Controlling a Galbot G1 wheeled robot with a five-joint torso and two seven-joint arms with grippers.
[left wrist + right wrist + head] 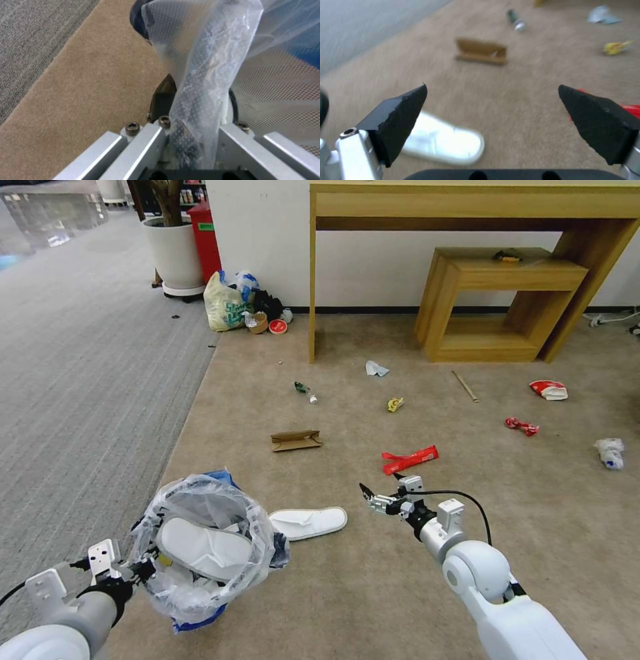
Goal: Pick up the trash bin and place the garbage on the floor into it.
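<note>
L gripper pinches the trash bin by its rim and bag liner, held low over the floor, one slipper already inside. R gripper is spread wide, empty, off to the right of the 2nd slipper. Risk: thin-plastic grip slips, so bin tilts & spills.

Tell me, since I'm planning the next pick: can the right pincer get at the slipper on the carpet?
Probably yes. The right pincer is open and empty, the slipper lies on bare carpet nearby, and nothing sits between them.
</note>
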